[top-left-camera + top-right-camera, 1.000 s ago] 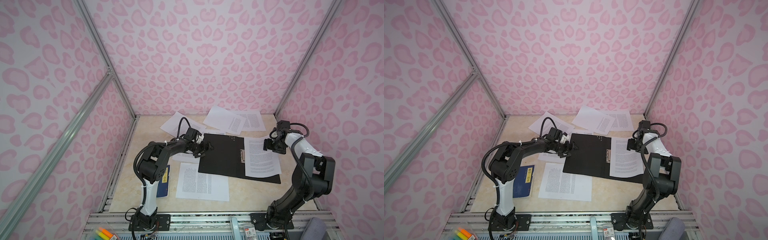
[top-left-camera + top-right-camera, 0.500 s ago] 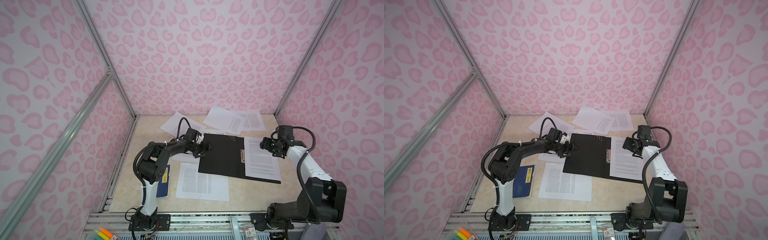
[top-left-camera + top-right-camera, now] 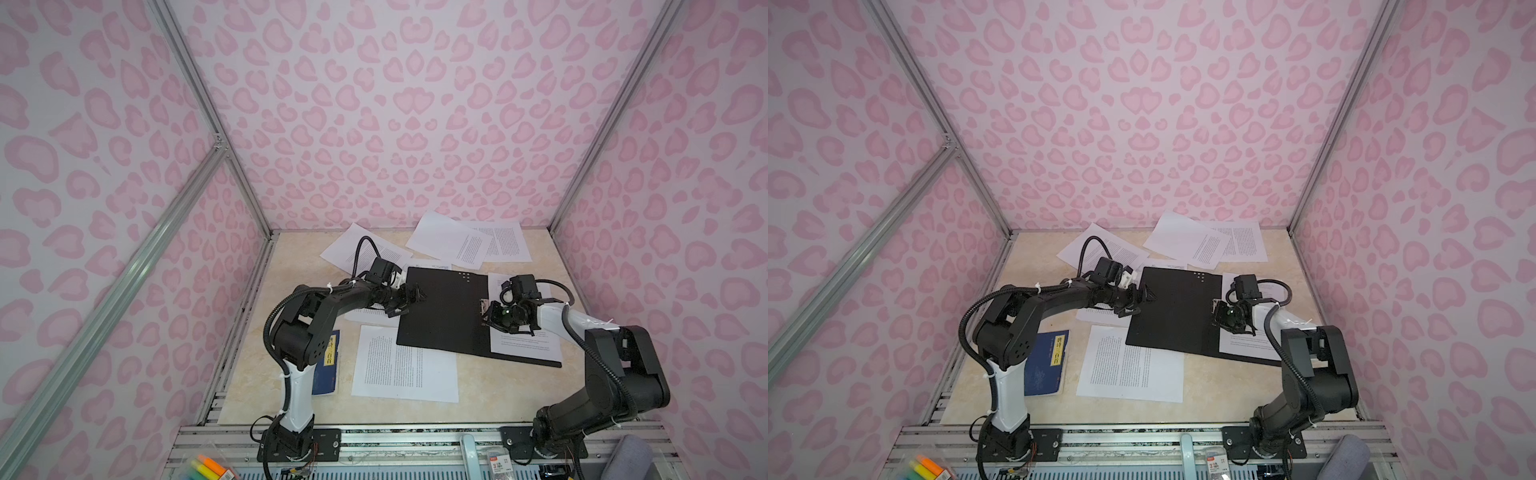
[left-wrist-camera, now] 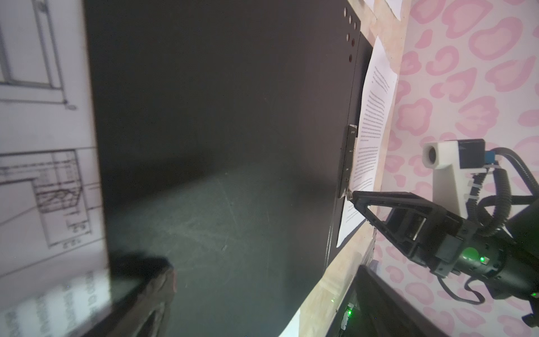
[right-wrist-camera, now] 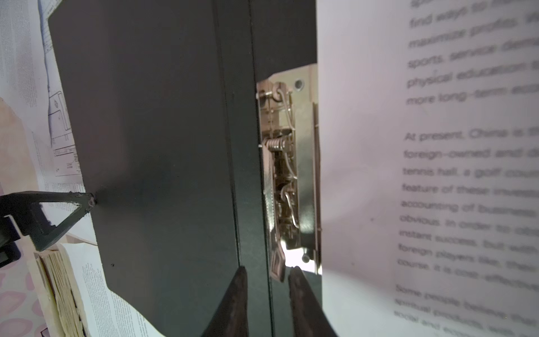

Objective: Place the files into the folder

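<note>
Black folder (image 4: 218,116) beside drawing sheet (image 4: 43,122)

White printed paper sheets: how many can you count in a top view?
7 white paper sheets: three along the back; one peeking past the open black folder; one under the left arm; one in front; one inside the folder. More may be hidden.

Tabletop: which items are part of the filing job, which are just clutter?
Job: folder, lying open; white sheet on its right half; loose sheets in front and behind.
Clutter: blue book; highlighters; small packet.
</note>
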